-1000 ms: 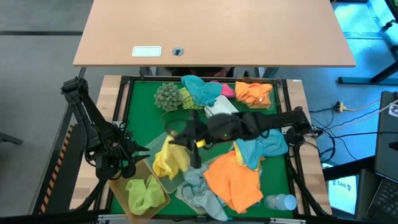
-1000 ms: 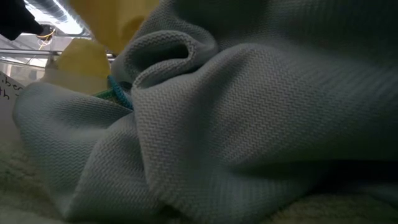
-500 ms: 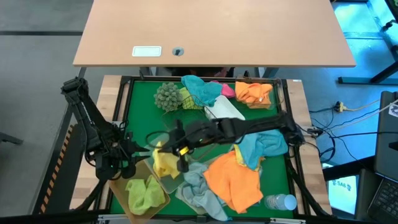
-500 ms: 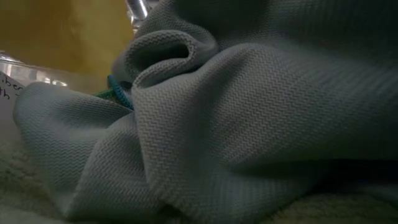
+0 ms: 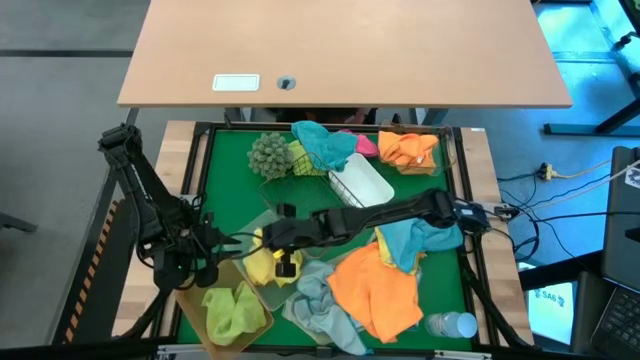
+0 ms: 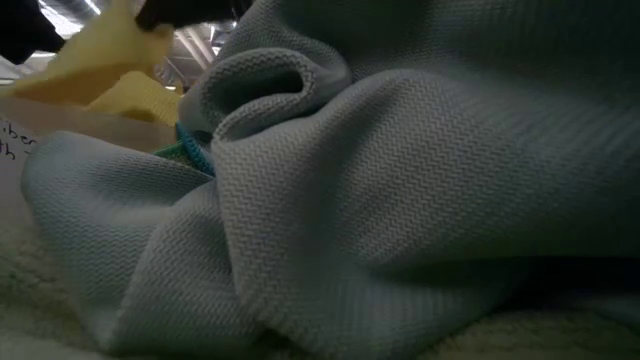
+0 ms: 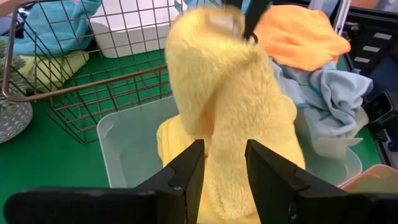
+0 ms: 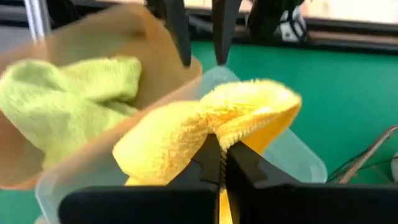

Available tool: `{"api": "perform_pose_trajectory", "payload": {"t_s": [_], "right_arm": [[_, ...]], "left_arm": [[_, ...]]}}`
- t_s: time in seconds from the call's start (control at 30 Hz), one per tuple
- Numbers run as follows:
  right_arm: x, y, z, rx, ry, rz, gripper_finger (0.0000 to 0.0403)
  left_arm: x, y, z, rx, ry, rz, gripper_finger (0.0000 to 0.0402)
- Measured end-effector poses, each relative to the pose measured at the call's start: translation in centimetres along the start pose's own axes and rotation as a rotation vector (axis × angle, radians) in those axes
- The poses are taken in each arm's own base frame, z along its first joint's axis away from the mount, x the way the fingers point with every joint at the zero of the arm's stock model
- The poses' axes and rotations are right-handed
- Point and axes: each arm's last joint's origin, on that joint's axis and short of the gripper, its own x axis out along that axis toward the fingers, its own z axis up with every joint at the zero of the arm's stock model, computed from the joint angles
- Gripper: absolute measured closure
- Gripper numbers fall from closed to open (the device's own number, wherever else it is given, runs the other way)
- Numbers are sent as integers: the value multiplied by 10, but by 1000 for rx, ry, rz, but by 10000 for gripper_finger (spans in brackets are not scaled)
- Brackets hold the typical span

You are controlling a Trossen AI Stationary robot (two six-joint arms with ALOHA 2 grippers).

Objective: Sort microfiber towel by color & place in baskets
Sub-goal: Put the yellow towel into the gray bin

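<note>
Over the frosted clear basket (image 5: pixel 262 262) hangs a yellow towel (image 5: pixel 266 262), pinched at its upper fold by the right gripper (image 5: pixel 285 266), whose fingers are clenched on the cloth; the right wrist view shows the pile squeezed between the two dark fingertips (image 8: pixel 211 155). The towel's lower part droops into that basket (image 7: pixel 124 146), where more yellow cloth lies. Just beside the frosted basket, on its outer side, stands the amber basket (image 5: pixel 235 325) with a lime green towel (image 5: pixel 230 310) in it. On the frosted basket's far side sits the green wire mesh basket (image 5: pixel 300 165), holding a light blue towel (image 5: pixel 325 145), and next to that the white basket (image 5: pixel 362 182). A large orange towel (image 5: pixel 378 290) and a pale blue-grey towel (image 5: pixel 318 305) lie on the green mat (image 5: pixel 225 175) near the frosted basket; another orange towel (image 5: pixel 410 150) lies well apart at the mat's far corner. A grey-green potted plant (image 5: pixel 268 153) rests by the wire basket. The left gripper (image 5: pixel 205 250) waits just beside the frosted basket, its fingers (image 7: pixel 186 171) parted and holding nothing.
</note>
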Motion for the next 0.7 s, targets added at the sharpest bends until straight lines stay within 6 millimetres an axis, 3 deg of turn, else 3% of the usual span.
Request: {"api": "perform_pose_trajectory", "payload": {"t_s": [0.13,0.53,0.7], "right_arm": [[13,2,-9,-6,40,3,385],[16,4,-10,-3,41,59,378],[17,5,-11,-3,48,78,342]], "left_arm": [[0,0,0,-1,-1,0,289],[0,0,0,-1,-1,0,289],[0,-1,0,-8,-3,-5,289]]}}
